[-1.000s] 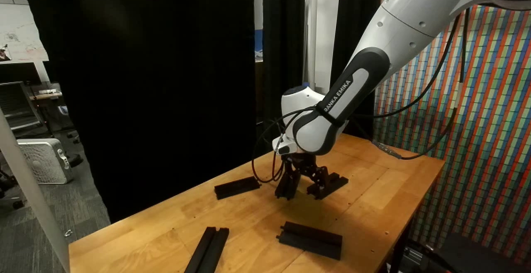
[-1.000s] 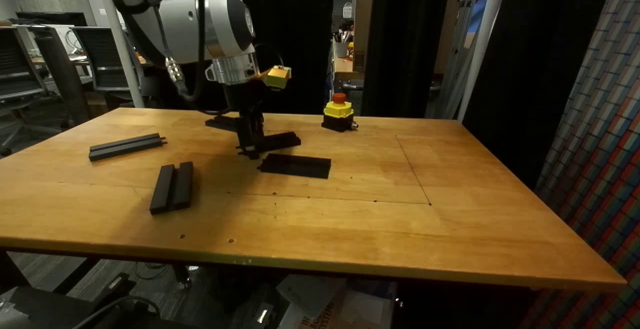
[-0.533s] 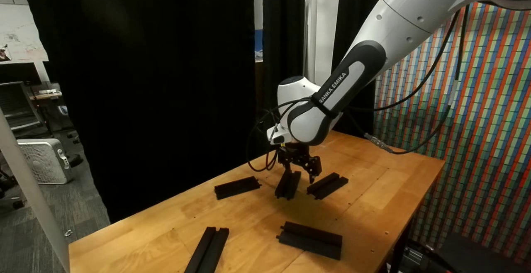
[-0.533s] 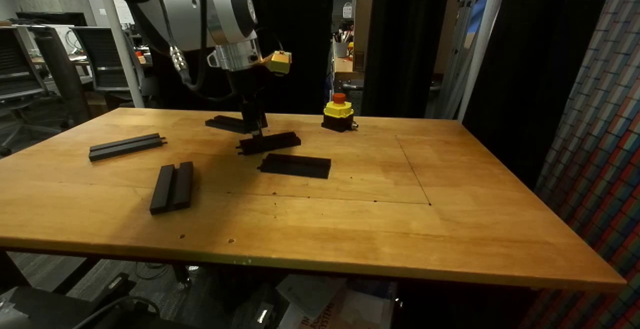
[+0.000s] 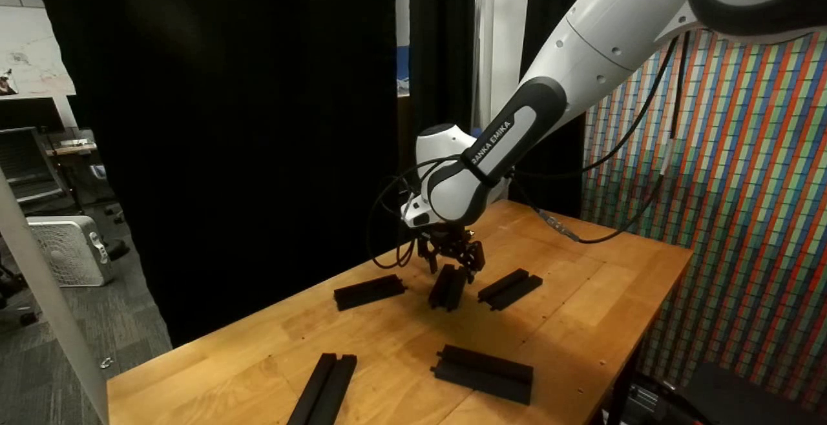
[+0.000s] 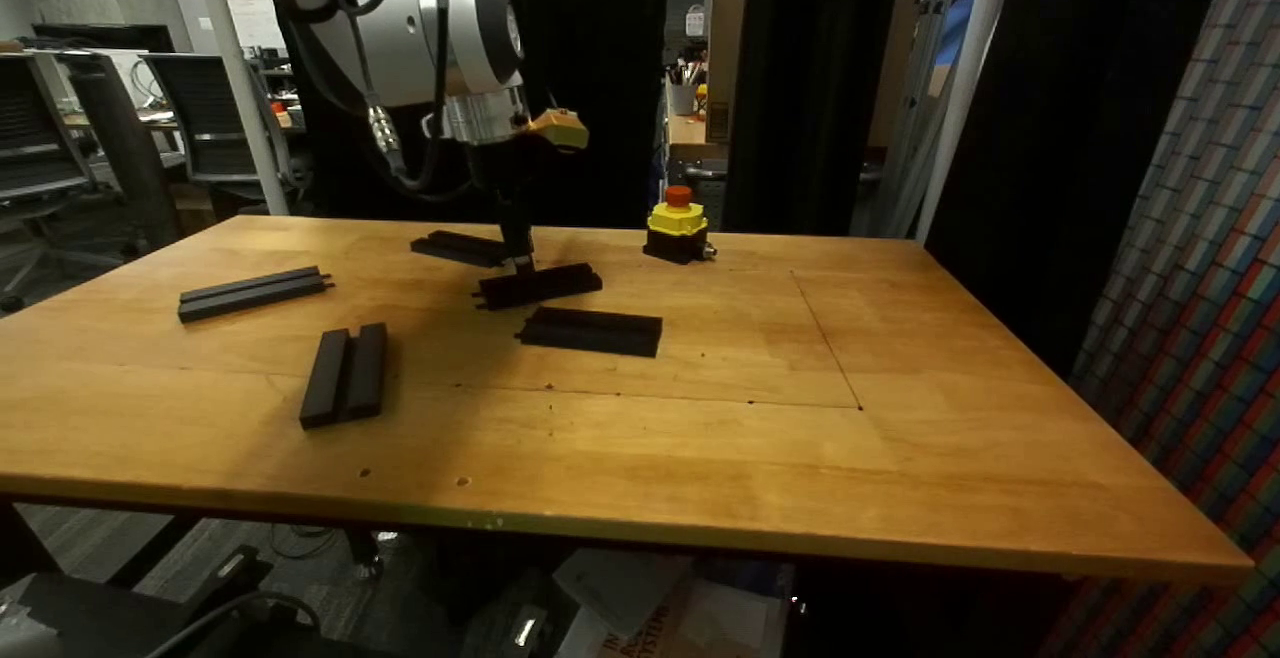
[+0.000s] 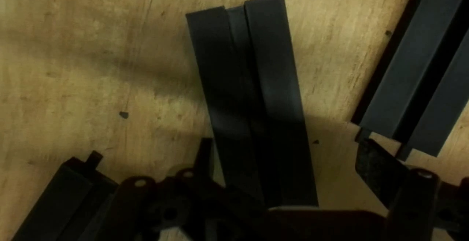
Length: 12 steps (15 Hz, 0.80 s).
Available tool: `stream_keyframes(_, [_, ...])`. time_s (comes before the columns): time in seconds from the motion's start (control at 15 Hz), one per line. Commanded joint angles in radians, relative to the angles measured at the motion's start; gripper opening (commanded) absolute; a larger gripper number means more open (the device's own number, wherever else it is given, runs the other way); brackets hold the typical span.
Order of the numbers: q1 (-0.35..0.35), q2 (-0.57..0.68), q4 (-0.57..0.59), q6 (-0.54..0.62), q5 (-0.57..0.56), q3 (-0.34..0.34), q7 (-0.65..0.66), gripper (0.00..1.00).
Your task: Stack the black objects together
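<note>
Claw [image 5: 451, 275] hung spread over the middle black bar [image 7: 253, 102]: looked stiff, light, slickness unclear in shadow, best pinched mid-length by left/right sides.

Dim light, soft shadows across table [image 6: 700, 468]
</note>
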Motion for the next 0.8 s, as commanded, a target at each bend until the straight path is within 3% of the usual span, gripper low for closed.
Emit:
stream_keyframes(0.0, [-0.028,0.063,0.085,-0.040,0.039,0.030,-0.084,1.00])
stream_keyframes(0.73, [-0.083,0.103,0.107,-0.032,0.106,0.051,-0.260,1.00])
